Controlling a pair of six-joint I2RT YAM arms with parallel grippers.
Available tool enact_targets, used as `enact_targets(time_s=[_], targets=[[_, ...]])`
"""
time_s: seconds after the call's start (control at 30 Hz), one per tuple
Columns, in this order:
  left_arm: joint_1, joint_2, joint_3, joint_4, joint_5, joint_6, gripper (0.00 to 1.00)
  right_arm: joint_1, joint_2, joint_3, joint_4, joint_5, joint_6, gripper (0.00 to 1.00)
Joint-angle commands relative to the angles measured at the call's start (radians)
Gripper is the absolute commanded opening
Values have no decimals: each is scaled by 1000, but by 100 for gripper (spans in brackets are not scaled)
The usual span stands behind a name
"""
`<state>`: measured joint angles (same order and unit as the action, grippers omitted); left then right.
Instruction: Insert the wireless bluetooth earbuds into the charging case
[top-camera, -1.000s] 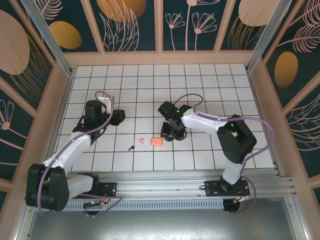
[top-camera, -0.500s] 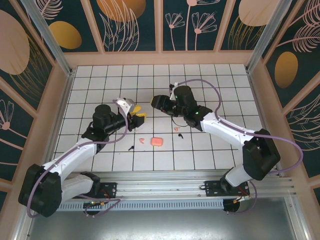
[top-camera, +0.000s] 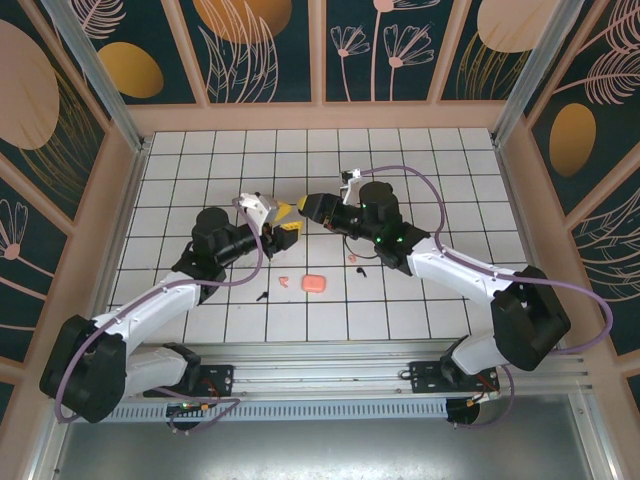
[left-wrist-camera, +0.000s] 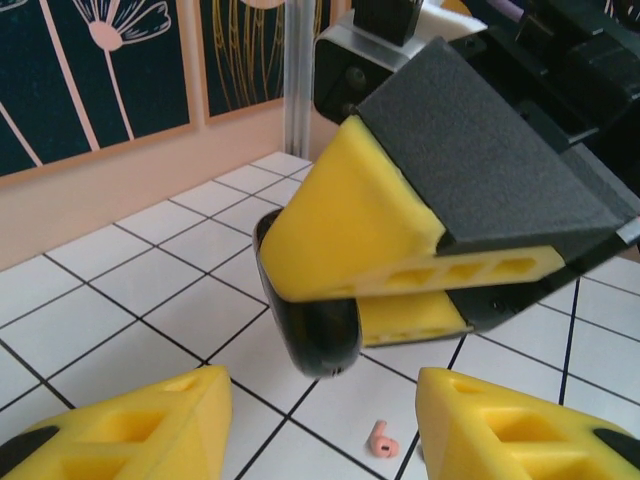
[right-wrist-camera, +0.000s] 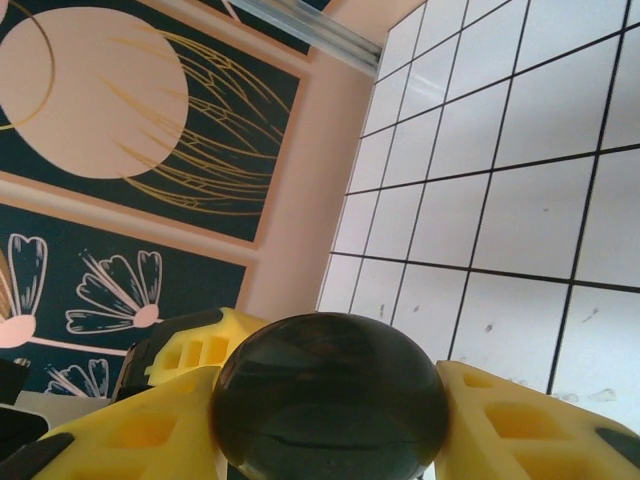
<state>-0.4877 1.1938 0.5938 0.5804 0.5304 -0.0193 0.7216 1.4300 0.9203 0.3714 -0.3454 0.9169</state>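
Handover looks like the step in hand. The left gripper has its yellow fingers spread, pinching nothing. The black charging case hangs just to its right, lined up with the gap between those fingers in the left wrist view. The case is off the table, above the middle of the white grid table. Its long axis runs roughly upright, and its rounded lower end pokes out below the pads that hold it. It is glossy and oval, with a faint seam, and its lid appears shut. The right gripper is pressed onto its upper part from both sides, so the right arm has it and the left is the one to close in. On the table nearer the arms lie the left black earbud, the left pink earbud, a pink case, the right pink earbud and the right black earbud, all loose and apart from both grippers.
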Motion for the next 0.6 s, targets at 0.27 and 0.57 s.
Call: enact_targets(time_s=[0.27,0.57], targets=[[-34,24,50,73,-54,-40,43,10,-23,-6,92,-91,15,47],[-35,17,64,28,-93,-61,25,18,-36,-12,76,-103,11,47]])
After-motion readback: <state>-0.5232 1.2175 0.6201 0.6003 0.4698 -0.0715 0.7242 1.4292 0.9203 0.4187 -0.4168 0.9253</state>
